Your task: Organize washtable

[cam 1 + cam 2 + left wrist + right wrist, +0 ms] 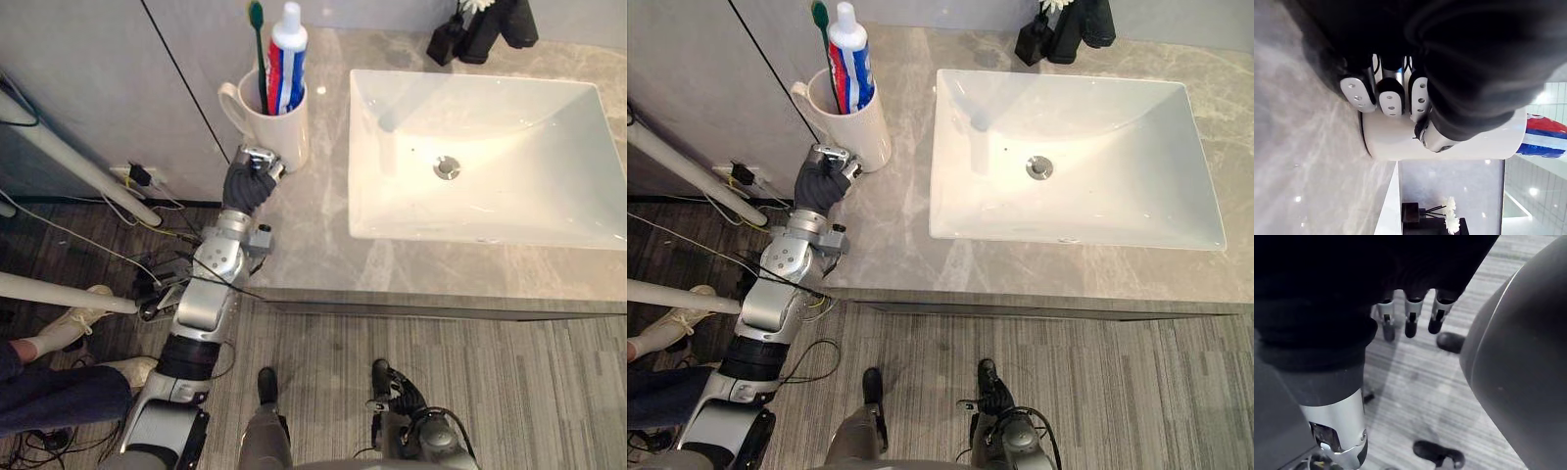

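Left hand [1392, 98] is curled into a fist with nothing held, just beside the upright mug [279, 122], which is found ahead of it. Right hand [1409, 316] is hung loose over the floor [1415, 377].

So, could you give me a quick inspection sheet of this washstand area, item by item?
Surface: grey marble counter with a white sink set in it.
Job's things: white mug at the counter's left end, holding a green toothbrush and a toothpaste tube.
Clutter: black containers with white flowers, behind the sink.
Hands: left hand against the mug's lower wall; right hand hangs open above the floor.
Cables: wires and a wall socket with a black plug in it, above the floor.
Surroundings: a person's shoes at the left.
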`<state>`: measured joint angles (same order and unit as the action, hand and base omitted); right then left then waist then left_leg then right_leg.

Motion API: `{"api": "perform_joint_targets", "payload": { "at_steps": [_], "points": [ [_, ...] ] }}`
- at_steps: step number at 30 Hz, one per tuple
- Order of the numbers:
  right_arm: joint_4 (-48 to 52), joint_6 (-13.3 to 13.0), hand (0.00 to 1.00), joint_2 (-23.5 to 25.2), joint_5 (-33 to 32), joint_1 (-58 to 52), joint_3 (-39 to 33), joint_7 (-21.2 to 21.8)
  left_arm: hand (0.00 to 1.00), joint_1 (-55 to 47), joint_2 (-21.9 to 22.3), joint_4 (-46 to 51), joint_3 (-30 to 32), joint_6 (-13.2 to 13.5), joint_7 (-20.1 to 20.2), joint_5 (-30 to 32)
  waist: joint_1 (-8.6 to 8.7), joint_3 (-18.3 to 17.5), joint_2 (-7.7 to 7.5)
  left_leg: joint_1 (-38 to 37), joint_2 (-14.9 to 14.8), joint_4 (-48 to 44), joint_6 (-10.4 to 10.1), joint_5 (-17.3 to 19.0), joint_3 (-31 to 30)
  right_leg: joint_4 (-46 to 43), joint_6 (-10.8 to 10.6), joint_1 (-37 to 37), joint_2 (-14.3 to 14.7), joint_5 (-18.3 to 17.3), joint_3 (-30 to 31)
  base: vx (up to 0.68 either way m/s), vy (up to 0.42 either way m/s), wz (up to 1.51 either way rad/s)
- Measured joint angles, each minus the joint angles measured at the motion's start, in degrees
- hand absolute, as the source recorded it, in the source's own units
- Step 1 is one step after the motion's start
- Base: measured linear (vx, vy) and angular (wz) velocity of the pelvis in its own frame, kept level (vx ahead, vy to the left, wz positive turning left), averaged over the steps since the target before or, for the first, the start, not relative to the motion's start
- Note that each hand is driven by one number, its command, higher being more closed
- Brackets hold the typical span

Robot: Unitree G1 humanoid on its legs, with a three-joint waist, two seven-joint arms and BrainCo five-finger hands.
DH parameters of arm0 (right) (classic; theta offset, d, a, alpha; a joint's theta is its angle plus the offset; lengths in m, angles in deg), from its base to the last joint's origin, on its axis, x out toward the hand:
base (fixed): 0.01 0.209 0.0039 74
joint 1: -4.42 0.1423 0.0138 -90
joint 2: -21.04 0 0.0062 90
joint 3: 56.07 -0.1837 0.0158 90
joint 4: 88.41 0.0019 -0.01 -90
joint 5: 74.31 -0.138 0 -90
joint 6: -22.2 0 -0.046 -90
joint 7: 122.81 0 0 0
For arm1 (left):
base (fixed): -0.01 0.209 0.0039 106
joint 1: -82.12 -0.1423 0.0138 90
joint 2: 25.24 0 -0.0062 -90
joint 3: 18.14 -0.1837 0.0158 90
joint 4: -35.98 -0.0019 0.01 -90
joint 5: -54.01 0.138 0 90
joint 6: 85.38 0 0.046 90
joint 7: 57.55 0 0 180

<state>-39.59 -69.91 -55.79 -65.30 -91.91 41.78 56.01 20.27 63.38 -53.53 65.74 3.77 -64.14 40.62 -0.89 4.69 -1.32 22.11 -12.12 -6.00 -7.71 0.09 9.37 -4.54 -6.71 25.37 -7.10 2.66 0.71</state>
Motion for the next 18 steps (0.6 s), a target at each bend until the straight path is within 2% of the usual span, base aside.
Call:
{"api": "perform_joint_targets", "payload": {
  "at_steps": [3, 11, 18],
  "points": [
    [0.0, -0.01, 0.0, 0.0, 0.0, 0.1, 0.03, -0.06, 1.0, 2.0, 0.0, -2.18, -0.12, 0.03, 0.0, -0.23, 0.04, 0.09, -0.15, -0.03, 0.01, 0.0, 0.04, -0.07, 0.09, 0.1, 0.01, 0.01, 0.0, 0.14, 0.17, 0.0, 0.0, 0.0],
    [-0.01, -0.03, 0.0, -0.07, -0.02, 0.41, 1.66, -0.12, 1.0, 10.95, -1.4, -9.36, -0.98, 0.32, -1.2, -1.26, 0.21, 1.29, -1.89, 1.09, 0.09, 0.1, 0.04, -0.67, 0.27, 3.05, -0.17, 0.05, 0.02, 2.48, 0.66, -0.04, -0.008, -0.03],
    [-0.01, -0.07, 0.0, -0.01, -0.55, 1.66, 1.79, -0.14, 1.0, 19.03, -2.07, -16.44, -1.26, 1.18, -1.61, -2.29, 0.62, 2.81, -2.53, 1.39, 0.1, 0.28, -0.1, -0.91, 0.26, 3.86, -0.11, 0.09, 0.02, 3.07, 0.66, 0.0, 0.0, 0.0]
  ]
}}
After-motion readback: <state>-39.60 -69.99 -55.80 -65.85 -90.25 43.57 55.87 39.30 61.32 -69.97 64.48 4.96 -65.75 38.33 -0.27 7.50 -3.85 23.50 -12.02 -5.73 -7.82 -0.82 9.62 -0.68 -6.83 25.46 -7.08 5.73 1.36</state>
